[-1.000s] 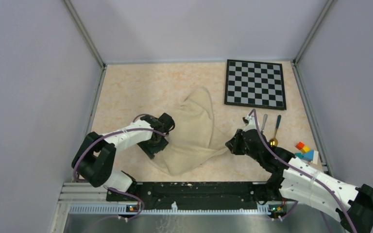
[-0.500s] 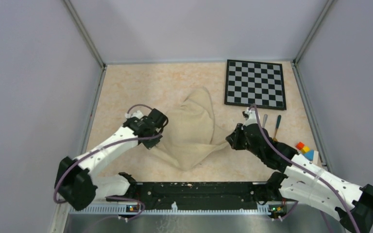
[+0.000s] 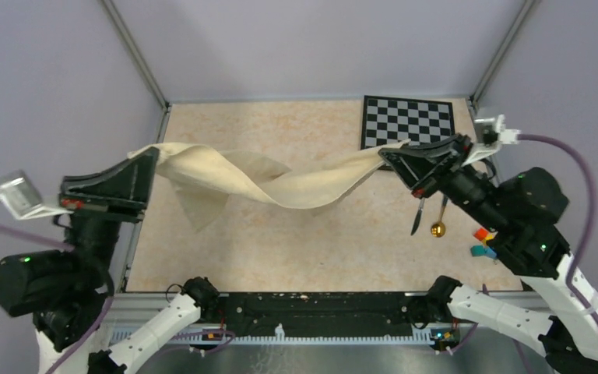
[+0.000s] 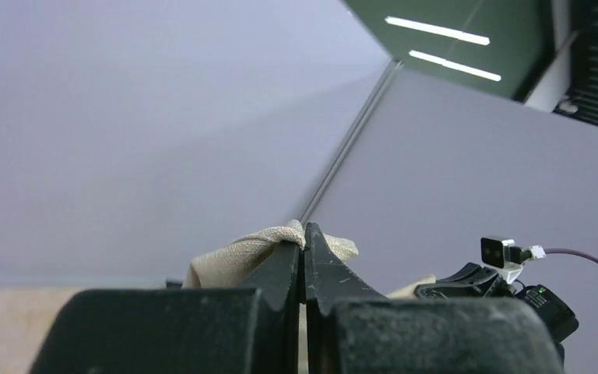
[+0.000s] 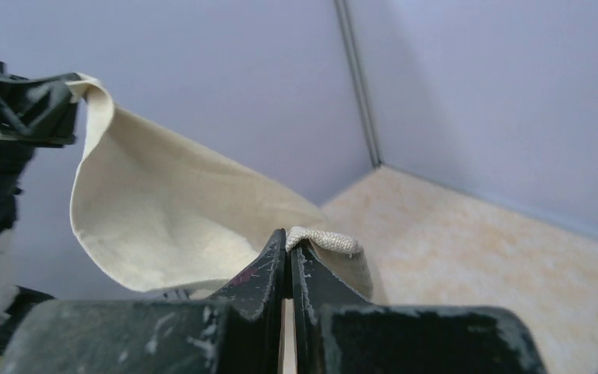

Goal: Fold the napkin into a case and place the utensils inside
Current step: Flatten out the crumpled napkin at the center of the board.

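Note:
The beige napkin (image 3: 280, 183) hangs stretched in the air between both arms, sagging and twisted in the middle. My left gripper (image 3: 154, 152) is shut on its left corner; in the left wrist view the cloth (image 4: 241, 253) bunches over the closed gripper (image 4: 304, 234). My right gripper (image 3: 385, 154) is shut on the right corner, and in the right wrist view the hem (image 5: 323, 240) pokes out past the gripper (image 5: 289, 241). The utensils lie on the table at the right: a silver knife (image 3: 418, 216) and a spoon (image 3: 439, 220) with a gold bowl.
A black-and-white checkered board (image 3: 409, 121) lies at the back right, partly behind the right gripper. Small coloured blocks (image 3: 482, 241) sit near the right wall, under the right arm. Grey walls enclose the table on three sides.
Both arms rose high and swung apart, lifting the napkin off the table and stretching it between them. The left gripper closed on its corner during this time.

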Controlling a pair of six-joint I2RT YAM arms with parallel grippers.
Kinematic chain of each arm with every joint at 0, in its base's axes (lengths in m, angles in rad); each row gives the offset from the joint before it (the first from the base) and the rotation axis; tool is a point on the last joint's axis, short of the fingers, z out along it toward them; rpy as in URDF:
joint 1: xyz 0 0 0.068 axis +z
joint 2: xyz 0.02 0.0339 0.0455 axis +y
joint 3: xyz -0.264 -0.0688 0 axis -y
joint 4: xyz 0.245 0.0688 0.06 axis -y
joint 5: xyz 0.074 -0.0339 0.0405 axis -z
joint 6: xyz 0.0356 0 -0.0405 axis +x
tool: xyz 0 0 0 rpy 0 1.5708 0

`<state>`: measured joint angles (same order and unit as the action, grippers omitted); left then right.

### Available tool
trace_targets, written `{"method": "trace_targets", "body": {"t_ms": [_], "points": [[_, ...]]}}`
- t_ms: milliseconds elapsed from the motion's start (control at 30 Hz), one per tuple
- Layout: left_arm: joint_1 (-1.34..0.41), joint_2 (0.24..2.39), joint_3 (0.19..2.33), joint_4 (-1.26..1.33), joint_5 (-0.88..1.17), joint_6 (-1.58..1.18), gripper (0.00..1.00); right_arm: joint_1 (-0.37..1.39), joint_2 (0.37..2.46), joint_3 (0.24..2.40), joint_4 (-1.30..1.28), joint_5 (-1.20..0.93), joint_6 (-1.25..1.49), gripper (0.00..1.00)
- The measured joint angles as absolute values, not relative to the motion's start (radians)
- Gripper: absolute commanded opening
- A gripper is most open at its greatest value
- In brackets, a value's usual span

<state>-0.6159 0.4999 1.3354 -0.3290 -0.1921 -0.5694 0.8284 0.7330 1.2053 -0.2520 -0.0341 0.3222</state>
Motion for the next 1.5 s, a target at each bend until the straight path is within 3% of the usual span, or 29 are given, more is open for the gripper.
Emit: {"method": "trace_targets", "body": {"t_ms": [167,333,533,667,733,767,867,900,967,1133,1333,1500], "points": [[-0.616,0.507,1.422,-0.218,-0.149,-0.467,0.00,0.828,0.733,1.315,-0.130,-0.080,0.318,0.00],[-0.616,0.575,1.382,-0.182,-0.316,-0.432,0.00,0.828,0.807,1.325,-0.069,0.126,0.322,0.00],[-0.564,1.002,1.377,-0.263,-0.712,-0.478,0.00,0.728,1.159,1.337,0.017,0.266,0.299,0.00],[-0.305,1.301,1.245,-0.247,-0.625,-0.580,0.00,0.589,1.521,1.381,0.066,0.244,0.320,0.01],[-0.182,1.451,1.189,-0.237,-0.573,-0.617,0.21,0.541,1.707,1.437,0.060,0.222,0.323,0.29],[-0.134,1.525,1.184,-0.243,-0.554,-0.630,0.33,0.517,1.826,1.510,0.034,0.212,0.317,0.35],[-0.033,1.736,1.259,-0.319,-0.450,-0.653,0.84,0.480,2.139,1.832,-0.118,0.175,0.307,0.69],[-0.016,1.785,1.301,-0.344,-0.421,-0.645,0.96,0.474,2.227,1.949,-0.177,0.168,0.300,0.73],[0.004,1.823,1.366,-0.379,-0.359,-0.625,0.99,0.467,2.325,2.086,-0.282,0.167,0.280,0.76],[-0.002,1.681,1.372,-0.398,-0.235,-0.589,0.99,0.481,2.248,2.020,-0.406,0.163,0.247,0.78],[-0.006,1.359,1.182,-0.347,-0.002,-0.551,0.99,0.552,1.856,1.567,-0.359,-0.009,0.289,0.79],[-0.006,1.320,1.032,-0.328,0.152,-0.574,0.99,0.607,1.727,1.315,-0.174,-0.212,0.418,0.78]]}}
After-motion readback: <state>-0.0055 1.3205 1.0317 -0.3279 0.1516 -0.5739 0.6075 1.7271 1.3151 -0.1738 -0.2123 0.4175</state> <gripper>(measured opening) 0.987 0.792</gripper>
